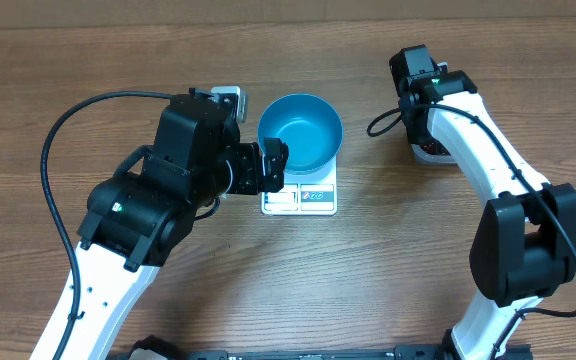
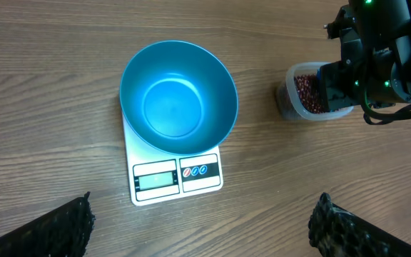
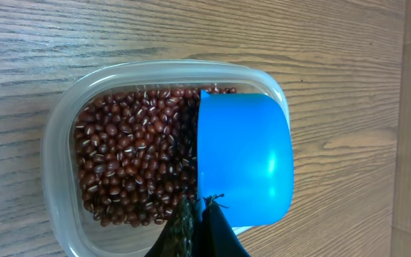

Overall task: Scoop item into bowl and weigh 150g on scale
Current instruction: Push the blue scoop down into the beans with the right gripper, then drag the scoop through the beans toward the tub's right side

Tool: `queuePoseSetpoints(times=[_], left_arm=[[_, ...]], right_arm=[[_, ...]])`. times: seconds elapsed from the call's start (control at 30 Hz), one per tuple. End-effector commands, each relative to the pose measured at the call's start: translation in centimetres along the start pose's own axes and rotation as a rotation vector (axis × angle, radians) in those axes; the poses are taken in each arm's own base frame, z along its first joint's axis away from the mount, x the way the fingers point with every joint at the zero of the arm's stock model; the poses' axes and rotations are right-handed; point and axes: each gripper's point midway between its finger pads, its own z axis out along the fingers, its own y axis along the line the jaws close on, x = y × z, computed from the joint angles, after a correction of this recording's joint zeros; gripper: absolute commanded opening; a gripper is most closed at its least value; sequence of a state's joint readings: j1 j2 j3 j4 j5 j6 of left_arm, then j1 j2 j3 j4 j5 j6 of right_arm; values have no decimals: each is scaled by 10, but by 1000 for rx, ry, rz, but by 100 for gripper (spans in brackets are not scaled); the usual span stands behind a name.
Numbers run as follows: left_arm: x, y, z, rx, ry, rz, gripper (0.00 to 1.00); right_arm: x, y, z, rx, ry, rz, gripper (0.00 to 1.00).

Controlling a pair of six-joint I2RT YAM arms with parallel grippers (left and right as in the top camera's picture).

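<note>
Your wooden worktop (image 1: 88, 60) carries everything, and the scale (image 1: 300, 198) sits near its middle; take that as your marker. Your left arm (image 1: 138, 215) reaches in from the scale's left side; its gripper (image 1: 273, 165) hangs just beside the scale, close to the bowl's rim, and the left wrist view shows its fingers (image 2: 56, 228) spread wide and grasping nothing. Your right arm (image 1: 488, 170) stretches to a spot well apart from the scale on the other side; its wrist covers most of what lies below it in the overhead view. The blue bowl (image 1: 300, 130) stands on the scale, upright, its inside bare; it overhangs the platform but leaves the display panel (image 2: 155, 180) showing, though you cannot read it. The clear plastic tub (image 3: 56, 143) rests on the worktop under your right wrist, away from the scale. The blue scoop (image 3: 245, 164) lies over one end of the tub; the right gripper (image 3: 198, 210) is clenched at its handle end. The beans (image 3: 134, 164) fill the tub's floor in a loose dark red-brown layer, none in the bowl.
</note>
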State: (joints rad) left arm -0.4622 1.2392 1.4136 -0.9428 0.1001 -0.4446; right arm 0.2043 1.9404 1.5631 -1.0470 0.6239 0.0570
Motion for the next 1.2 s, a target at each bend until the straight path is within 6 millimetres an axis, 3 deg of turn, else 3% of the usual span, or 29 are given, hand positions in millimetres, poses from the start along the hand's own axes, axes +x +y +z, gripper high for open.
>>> queuePoseSetpoints(times=[0.0,0.53,0.87,1.17], left_arm=[[-7,-2,-7,4,-30,15,100],[-7,-1,-7,3,-30,15,100],[-7,-2,-7,4,-30,15,100],[-7,-2,-7,4,-30,15,99]], right_arm=[[5,9,5,-40,24,17,4],[-4,27,-2,-167,1,110,4],[-16,18,-25,-214,-65,179,4],[-15,8,-21,-321,-38,261,4]])
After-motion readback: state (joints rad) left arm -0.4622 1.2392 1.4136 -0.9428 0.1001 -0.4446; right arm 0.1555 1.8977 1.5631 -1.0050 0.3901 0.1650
